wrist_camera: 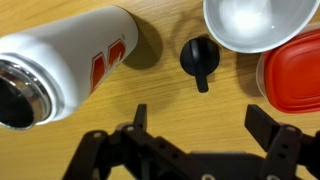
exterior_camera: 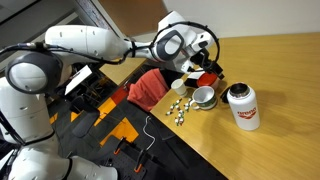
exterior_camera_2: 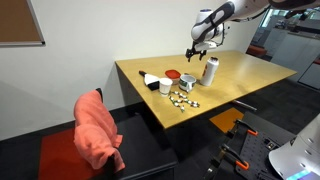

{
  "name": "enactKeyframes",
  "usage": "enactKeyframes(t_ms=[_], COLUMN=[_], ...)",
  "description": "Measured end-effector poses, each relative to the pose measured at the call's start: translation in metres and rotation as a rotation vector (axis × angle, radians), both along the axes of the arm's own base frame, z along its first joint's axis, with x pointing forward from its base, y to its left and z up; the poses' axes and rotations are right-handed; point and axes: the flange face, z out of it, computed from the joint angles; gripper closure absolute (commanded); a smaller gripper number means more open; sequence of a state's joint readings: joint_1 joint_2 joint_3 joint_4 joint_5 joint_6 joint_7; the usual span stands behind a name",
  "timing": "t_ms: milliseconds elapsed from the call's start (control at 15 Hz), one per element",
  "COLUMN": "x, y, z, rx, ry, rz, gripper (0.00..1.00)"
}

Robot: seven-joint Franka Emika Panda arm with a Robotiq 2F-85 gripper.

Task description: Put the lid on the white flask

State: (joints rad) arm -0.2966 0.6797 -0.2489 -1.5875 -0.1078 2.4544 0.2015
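Gripper [wrist_camera: 200,135] spread wide and empty, poised above the table, with the lid [wrist_camera: 200,57] in line with the gap between its fingers in the wrist view. The lid lies on the wood, apart from the white flask [wrist_camera: 70,65], which stands to its left with the mouth uncovered. A white cup [wrist_camera: 255,22] sits just beside the lid, far right, and a red container [wrist_camera: 295,75] lies near on the right.

Hazards, as judged:
- A descending finger may strike the cup or the red container, given the close quarters.
- The low cap may slip or tilt in the grasp.
- A tilted cap or a careless approach could topple the tall flask.
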Motion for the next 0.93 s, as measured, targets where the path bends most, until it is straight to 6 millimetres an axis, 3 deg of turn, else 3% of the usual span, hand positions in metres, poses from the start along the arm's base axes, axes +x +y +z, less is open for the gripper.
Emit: enactKeyframes(t_ms=[400, 933], x=[0.002, -0.002], y=[-0.001, -0.015], z=[-0.005, -0.066], rx=[-0.005, -0.033], ry=[-0.012, -0.074], rz=[0.008, 0.044], gripper=[0.0, 0.0])
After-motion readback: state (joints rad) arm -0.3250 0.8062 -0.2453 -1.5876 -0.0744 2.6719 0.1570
